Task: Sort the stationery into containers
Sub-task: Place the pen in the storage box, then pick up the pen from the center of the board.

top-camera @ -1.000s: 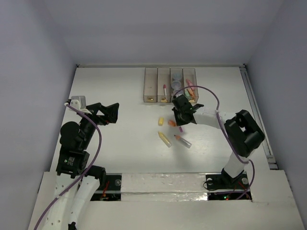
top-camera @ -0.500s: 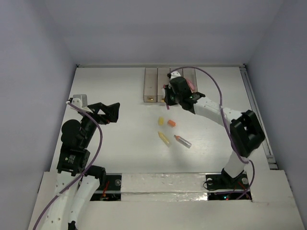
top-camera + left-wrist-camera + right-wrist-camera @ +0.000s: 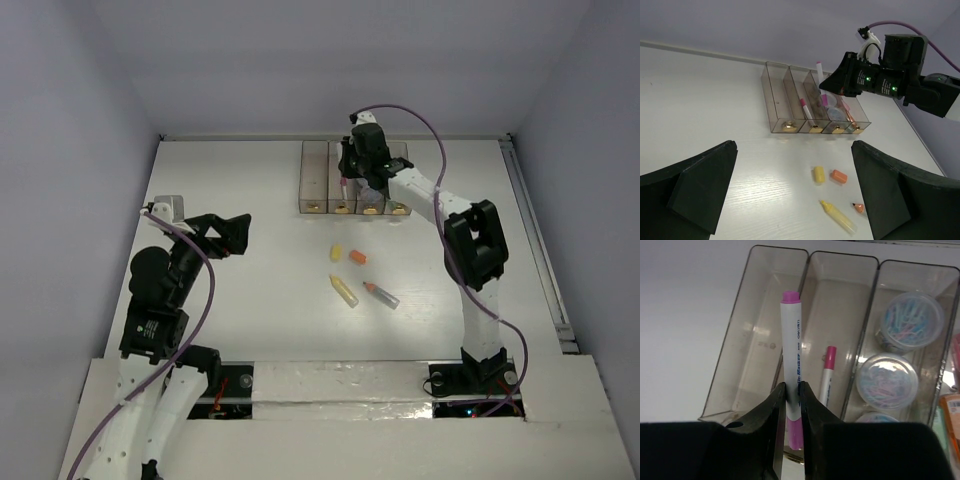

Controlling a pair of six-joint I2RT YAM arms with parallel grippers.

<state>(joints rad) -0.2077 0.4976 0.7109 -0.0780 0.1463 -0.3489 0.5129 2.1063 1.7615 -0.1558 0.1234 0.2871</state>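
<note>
pink marker (image 3: pixel 791 340) gripped above the bins (image 3: pixel 740 365)
the right arm (image 3: pixel 420 190) is stretched forward, right gripper (image 3: pixel 792 396) clamped on the upright marker; the left gripper (image 3: pixel 795 187) is held agape.

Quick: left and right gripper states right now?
Left gripper: open, holding nothing.
Right gripper: shut on the pink-capped marker, above the bins.

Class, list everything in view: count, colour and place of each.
bins: four, grey-tan, far side of table
held marker: one, white-pink, above bins
second marker: one, white-pink, second bin from left
clip tubs: three, clear, third bin
mixed items: uncounted, orange-pink, fourth bin
yellow marker: one, table middle
grey marker: one, orange-tipped, beside it
yellow piece: one, table middle
orange piece: one, beside it
right tool: black, shut on held marker
left tool: black, open
</note>
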